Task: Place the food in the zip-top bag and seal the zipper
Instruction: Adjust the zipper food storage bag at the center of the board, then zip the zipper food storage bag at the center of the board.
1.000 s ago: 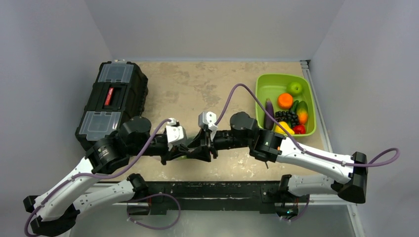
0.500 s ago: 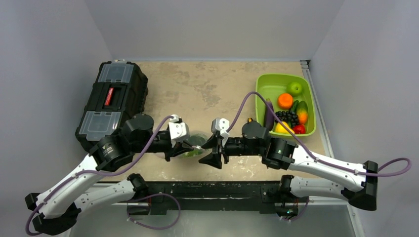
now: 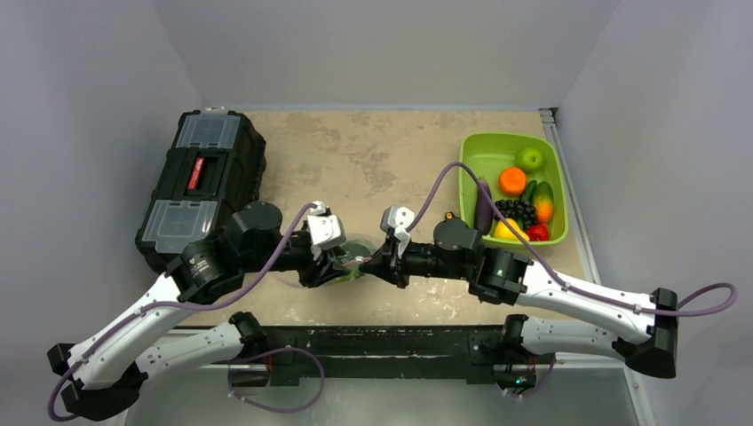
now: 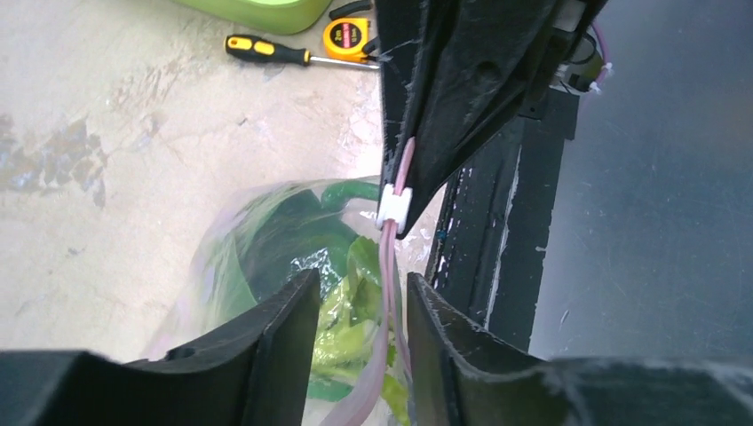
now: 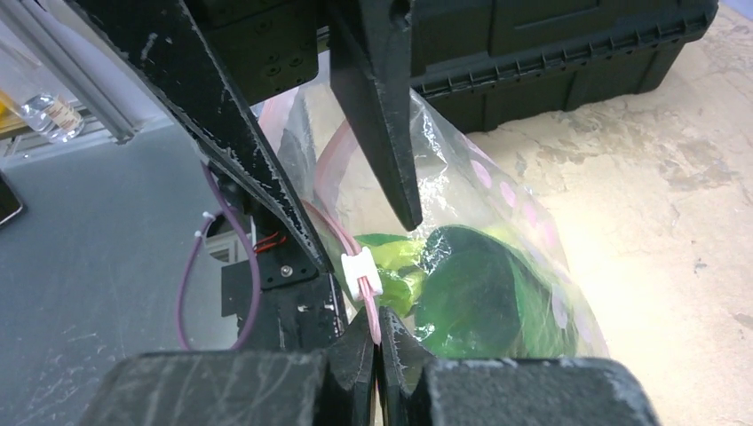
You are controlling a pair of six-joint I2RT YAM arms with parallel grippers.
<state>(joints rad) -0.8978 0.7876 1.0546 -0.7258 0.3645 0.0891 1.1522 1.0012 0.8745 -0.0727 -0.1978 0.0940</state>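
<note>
The zip-top bag (image 3: 348, 256) hangs between my two grippers near the table's front edge. Through its clear plastic (image 5: 524, 222) I see the food (image 5: 471, 288), dark green leaves and paler ones (image 4: 293, 240). The pink zipper (image 4: 388, 257) runs between the grippers and carries a white slider (image 5: 361, 271). My right gripper (image 5: 377, 315) is shut on the zipper just behind the slider (image 4: 394, 204). The left gripper (image 4: 360, 284) is open, one finger on each side of the strip without pinching it. From above, the left gripper (image 3: 339, 264) and the right gripper (image 3: 375, 260) nearly meet.
A black toolbox (image 3: 204, 182) stands at the left, close to the left arm. At the right sits a lime-green bin (image 3: 468, 146) of toy fruits. A yellow screwdriver (image 4: 266, 51) and a tape measure (image 4: 346, 37) lie beside it. The black front rail (image 4: 497, 231) runs just below the bag.
The right gripper, which had opened and drawn back to the right, has come back and shut on the zipper. The left gripper has opened off the strip.
</note>
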